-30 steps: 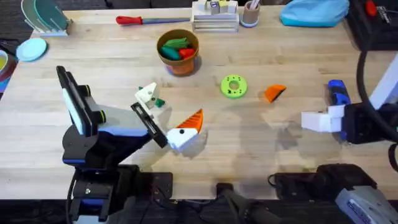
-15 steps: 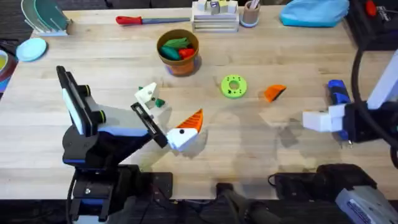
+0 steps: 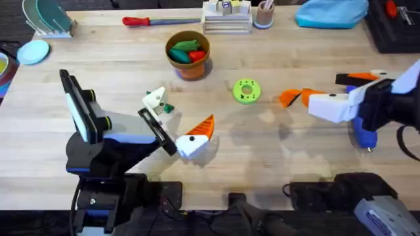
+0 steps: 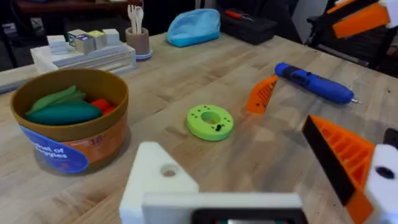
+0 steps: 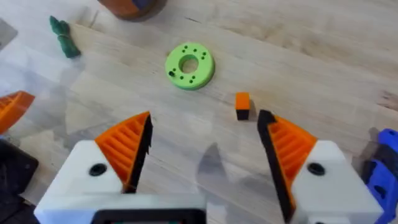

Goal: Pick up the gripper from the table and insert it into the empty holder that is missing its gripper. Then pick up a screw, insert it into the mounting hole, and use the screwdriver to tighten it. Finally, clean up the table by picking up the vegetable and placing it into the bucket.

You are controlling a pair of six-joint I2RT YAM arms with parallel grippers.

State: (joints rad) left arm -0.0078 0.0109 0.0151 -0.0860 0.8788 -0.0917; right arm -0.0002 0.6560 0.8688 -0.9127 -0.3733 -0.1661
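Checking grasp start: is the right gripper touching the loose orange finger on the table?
Apart. In the right wrist view the open right gripper hangs above bare wood, the orange finger lying beyond its jaws.

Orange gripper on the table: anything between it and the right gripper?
Nothing visible. The orange gripper lies on bare table just ahead of the open right gripper, in line with the gap between its fingers. The green disc sits off to one side, the screwdriver to the other.

1. The bucket (image 3: 188,55) stands toward the back of the table (image 3: 98,72).
2. The ring disc (image 3: 247,91) lies to its right, nearer the front.
3. The gripper (image 3: 289,98) lies right of the disc.
4. The screwdriver (image 3: 361,126) lies farther right.
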